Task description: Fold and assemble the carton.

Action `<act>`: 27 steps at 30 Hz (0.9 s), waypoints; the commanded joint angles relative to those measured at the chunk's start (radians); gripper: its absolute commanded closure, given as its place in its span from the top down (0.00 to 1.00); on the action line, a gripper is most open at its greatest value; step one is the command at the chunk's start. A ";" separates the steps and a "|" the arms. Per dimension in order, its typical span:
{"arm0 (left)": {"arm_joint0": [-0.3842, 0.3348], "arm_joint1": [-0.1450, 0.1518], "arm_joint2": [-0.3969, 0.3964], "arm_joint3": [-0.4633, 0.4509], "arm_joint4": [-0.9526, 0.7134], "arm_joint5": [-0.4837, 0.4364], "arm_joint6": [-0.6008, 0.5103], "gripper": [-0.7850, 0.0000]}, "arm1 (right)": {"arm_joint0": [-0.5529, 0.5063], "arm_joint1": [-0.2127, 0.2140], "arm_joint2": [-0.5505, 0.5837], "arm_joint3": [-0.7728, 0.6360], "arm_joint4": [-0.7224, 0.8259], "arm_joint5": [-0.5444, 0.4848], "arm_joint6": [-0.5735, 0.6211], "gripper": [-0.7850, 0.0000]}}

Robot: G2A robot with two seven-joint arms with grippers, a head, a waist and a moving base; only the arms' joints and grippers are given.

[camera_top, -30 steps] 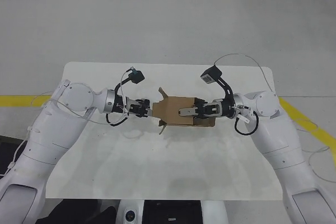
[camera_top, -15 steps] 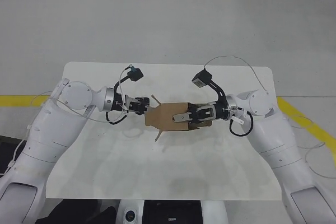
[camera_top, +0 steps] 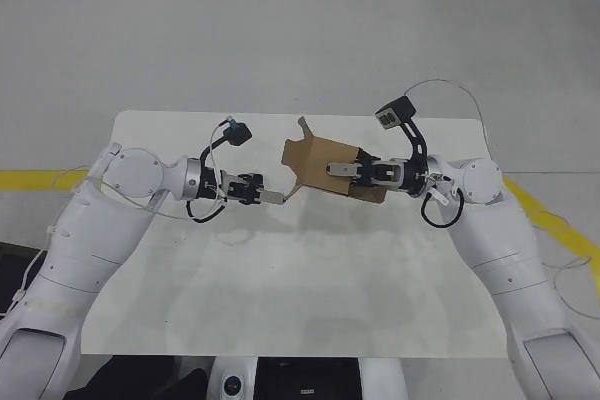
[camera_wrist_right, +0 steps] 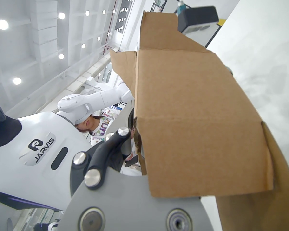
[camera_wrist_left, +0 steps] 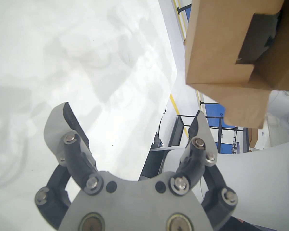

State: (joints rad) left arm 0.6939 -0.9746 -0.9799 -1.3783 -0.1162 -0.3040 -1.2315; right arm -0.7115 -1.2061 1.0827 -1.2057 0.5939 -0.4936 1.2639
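Observation:
The brown carton [camera_top: 325,165] is partly folded, with loose flaps sticking out at its end, and hangs in the air over the far middle of the white table [camera_top: 180,290]. My right gripper [camera_top: 345,170] is shut on its wall; in the right wrist view the carton [camera_wrist_right: 195,121] covers most of that gripper [camera_wrist_right: 137,140], with one finger [camera_wrist_right: 110,143] showing outside the wall. My left gripper [camera_top: 271,198] is open just off the carton's near corner, not touching it. In the left wrist view its fingers [camera_wrist_left: 69,118] hold nothing, and the carton [camera_wrist_left: 221,49] hangs beyond them.
The table's far edge [camera_top: 300,114] lies close behind the carton. A yellow floor line [camera_top: 20,180] runs past both sides of the table.
The right arm has raised the carton and swung it toward the table's far side. The left gripper, at the carton's end before, has come off it and stands open.

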 commanded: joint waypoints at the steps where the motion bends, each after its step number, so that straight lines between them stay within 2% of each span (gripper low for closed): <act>1: 0.006 0.000 0.006 -0.012 0.005 -0.002 -0.004 1.00 | 0.001 0.000 0.001 -0.003 -0.021 0.001 -0.018 0.00; 11: 0.016 0.002 -0.001 -0.049 0.008 -0.006 -0.001 1.00 | -0.009 -0.002 -0.020 -0.030 -0.118 0.014 -0.103 0.00; 20: 0.018 0.012 -0.047 -0.010 -0.012 -0.001 0.010 1.00 | -0.021 0.005 -0.021 -0.030 -0.150 0.033 -0.058 0.00; 27: 0.016 0.011 -0.046 -0.014 -0.016 0.002 0.010 1.00 | -0.017 0.004 -0.047 -0.049 -0.155 0.052 -0.010 0.00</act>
State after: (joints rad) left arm 0.7097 -0.9627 -1.0283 -1.3895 -0.1314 -0.3023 -1.2201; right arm -0.7301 -1.2019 1.0400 -1.2523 0.4408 -0.4430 1.2514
